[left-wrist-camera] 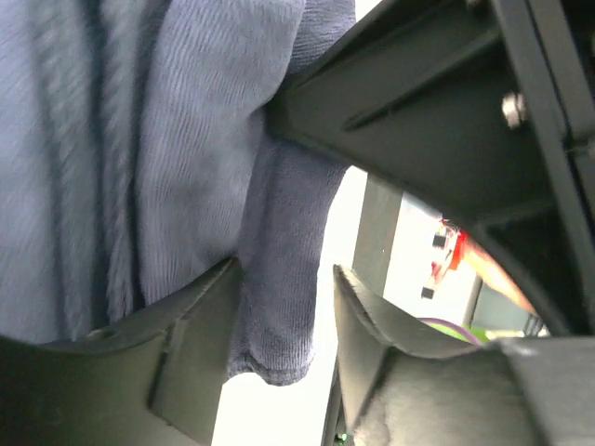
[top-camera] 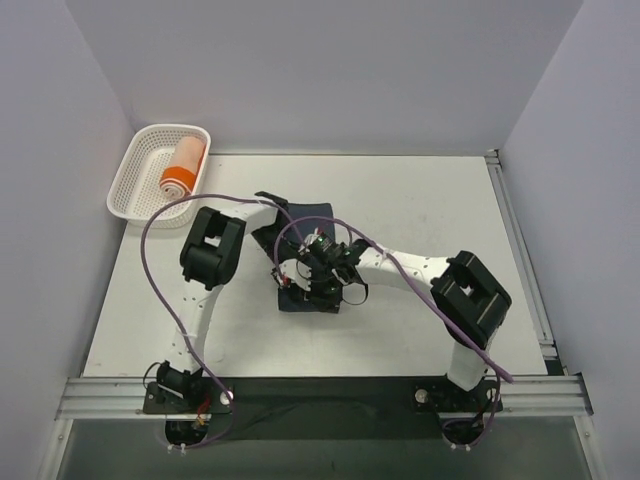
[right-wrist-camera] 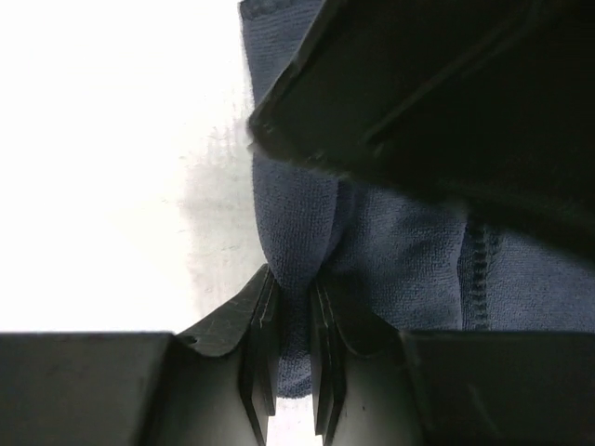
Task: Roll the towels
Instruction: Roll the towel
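Observation:
The navy-blue towel lies bunched at the table's middle, under both grippers. My left gripper is open, with a hanging fold of the navy towel between its fingers. The fold touches the left finger and stands apart from the right finger. My right gripper is shut on a fold of the navy towel at the towel's edge. The orange towel, with its white band, lies rolled in the white basket at the back left.
The two grippers are close together; each one's black body fills the upper right of the other's wrist view. Purple cables loop over the left arm and along the right arm. Walls enclose the table on three sides.

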`<act>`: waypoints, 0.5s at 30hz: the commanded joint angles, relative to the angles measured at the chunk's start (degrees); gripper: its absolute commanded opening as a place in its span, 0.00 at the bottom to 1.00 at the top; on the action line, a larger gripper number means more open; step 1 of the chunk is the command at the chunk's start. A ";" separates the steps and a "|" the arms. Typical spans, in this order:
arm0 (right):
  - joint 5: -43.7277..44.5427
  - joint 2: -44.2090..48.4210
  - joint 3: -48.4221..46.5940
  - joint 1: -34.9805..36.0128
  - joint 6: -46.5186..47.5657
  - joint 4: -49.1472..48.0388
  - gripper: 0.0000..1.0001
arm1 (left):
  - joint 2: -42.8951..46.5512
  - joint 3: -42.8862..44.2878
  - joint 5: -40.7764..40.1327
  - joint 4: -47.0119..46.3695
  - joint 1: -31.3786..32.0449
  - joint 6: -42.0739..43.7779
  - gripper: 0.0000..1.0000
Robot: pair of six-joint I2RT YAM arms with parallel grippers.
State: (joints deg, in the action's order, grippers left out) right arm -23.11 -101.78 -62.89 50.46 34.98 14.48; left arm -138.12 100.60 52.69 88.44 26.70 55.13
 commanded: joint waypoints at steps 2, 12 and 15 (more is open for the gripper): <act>-11.94 -2.80 -6.71 -2.73 -1.50 17.50 0.00 | 5.48 -1.90 -2.24 -8.90 -7.17 0.42 0.60; -18.18 -7.73 -11.63 -6.16 -1.06 25.15 0.00 | 14.89 7.76 0.83 -9.25 -26.07 -4.24 0.64; -21.52 -11.50 -14.96 -8.18 -1.15 27.70 0.00 | 23.22 2.72 4.16 -18.76 -32.92 -10.28 0.64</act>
State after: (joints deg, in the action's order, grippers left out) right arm -38.79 -110.37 -73.76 44.14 34.33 35.33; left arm -125.64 105.34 52.62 76.69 -2.11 49.82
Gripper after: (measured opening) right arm 0.151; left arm 0.644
